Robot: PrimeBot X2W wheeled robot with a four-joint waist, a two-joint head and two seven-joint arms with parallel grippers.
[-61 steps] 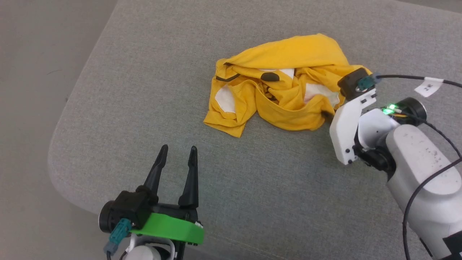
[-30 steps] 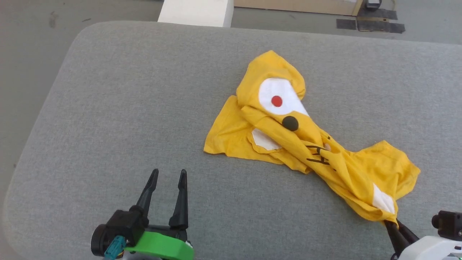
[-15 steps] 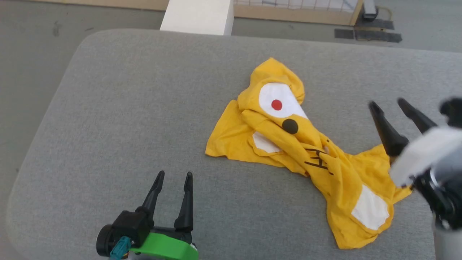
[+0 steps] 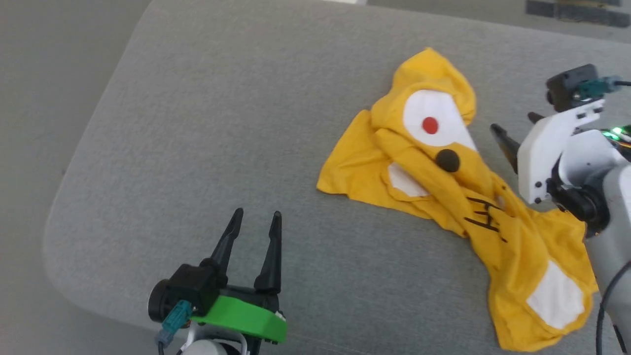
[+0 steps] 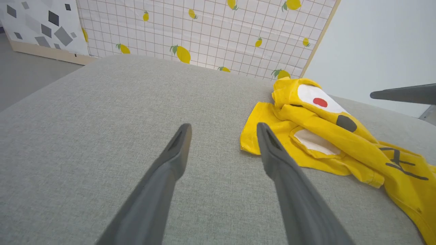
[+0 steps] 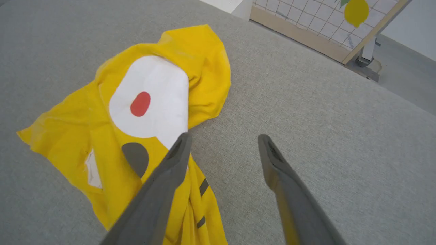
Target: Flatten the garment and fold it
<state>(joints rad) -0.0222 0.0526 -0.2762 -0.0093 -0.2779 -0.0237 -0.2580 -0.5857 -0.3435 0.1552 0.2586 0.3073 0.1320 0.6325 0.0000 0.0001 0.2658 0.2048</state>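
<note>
The garment [image 4: 355,167] is a mustard-yellow T-shirt with white patches, a red dot and black marks. It lies twisted in a long diagonal heap on the grey padded surface [image 4: 222,123], running from the far middle to the near right. My right gripper [image 4: 512,122] hovers open just right of the heap's middle, with nothing between its fingers. In the right wrist view the gripper [image 6: 224,135] straddles the edge of the garment [image 6: 201,68], its left finger over the cloth. My left gripper [image 4: 258,213] stands open and empty at the near left, well clear of the garment [image 5: 361,146].
The padded surface ends in a rounded corner at the near left, with bare floor [image 4: 39,98] beyond. A grid panel printed with lemons [image 5: 204,30] stands behind the far edge. One of my right gripper's fingers [image 5: 402,94] reaches into the left wrist view.
My right gripper has let go of the garment's near-right corner, opened, and moved forward to beside its middle. The head camera has shifted. My left gripper stays put.
</note>
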